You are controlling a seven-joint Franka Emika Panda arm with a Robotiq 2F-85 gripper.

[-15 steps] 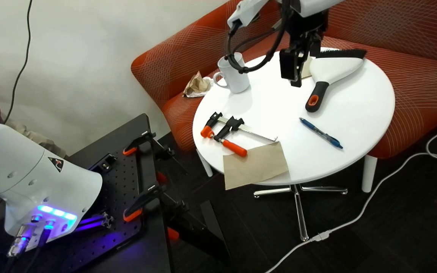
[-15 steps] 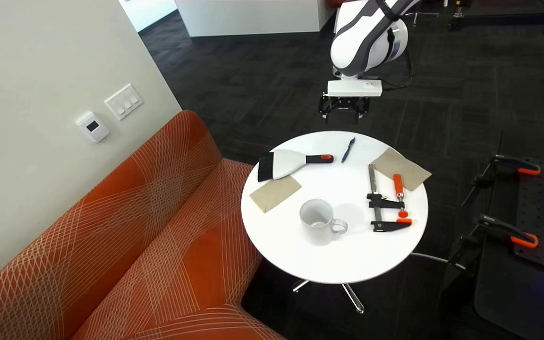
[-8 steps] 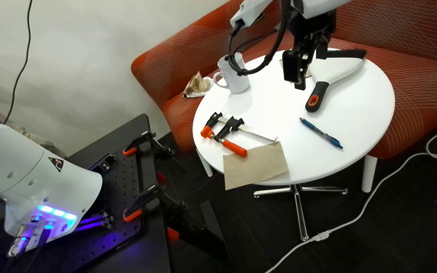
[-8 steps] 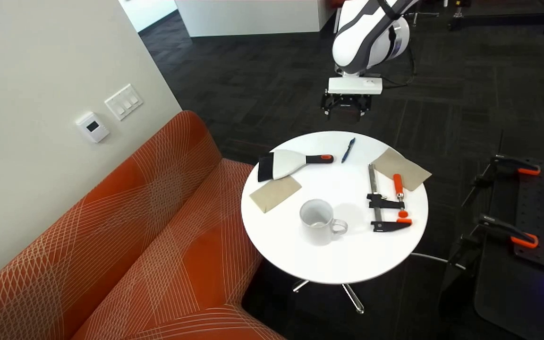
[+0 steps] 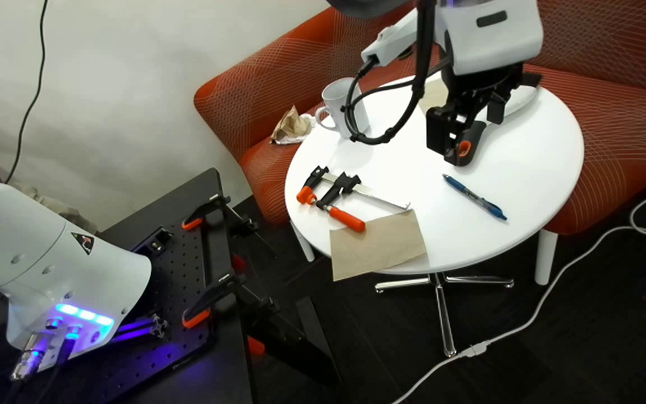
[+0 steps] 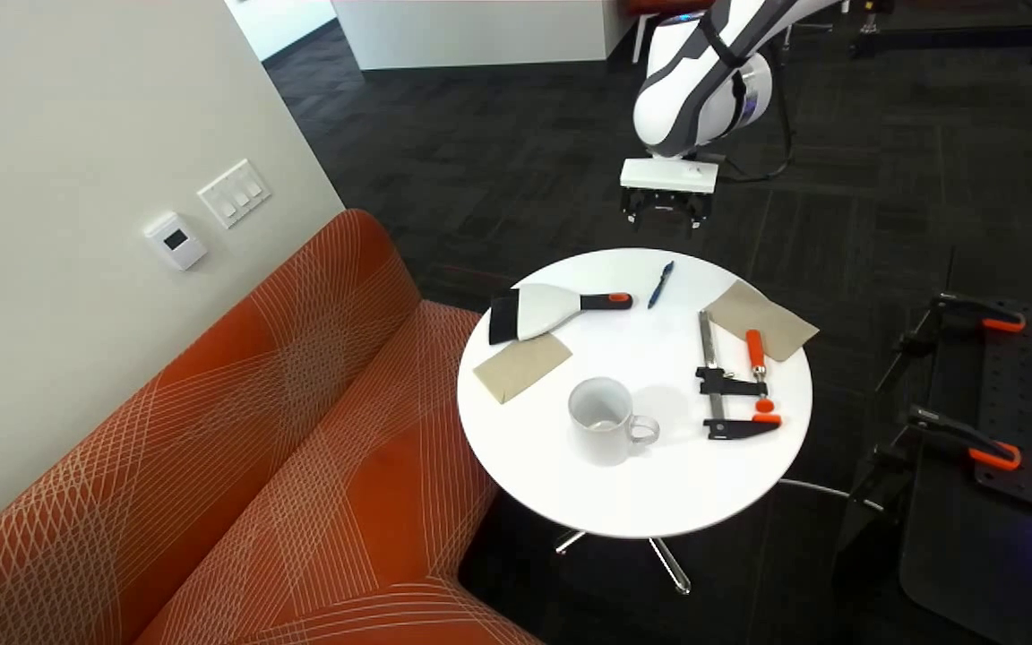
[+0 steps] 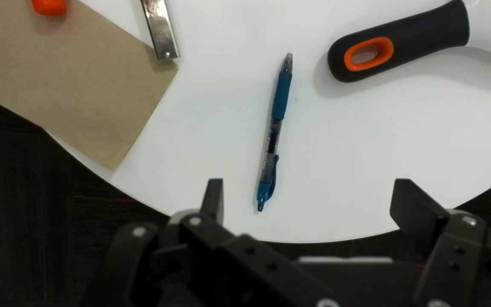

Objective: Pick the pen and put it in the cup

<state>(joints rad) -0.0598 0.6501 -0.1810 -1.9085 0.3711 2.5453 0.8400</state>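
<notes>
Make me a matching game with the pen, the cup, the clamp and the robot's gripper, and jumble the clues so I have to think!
Things
1. pen
2. cup
3. clamp
4. gripper

Clues
A. open, holding nothing
B. partly over brown paper
C. blue, lying on the table
D. white, standing upright

Right pairs: 1-C, 2-D, 3-B, 4-A
</notes>
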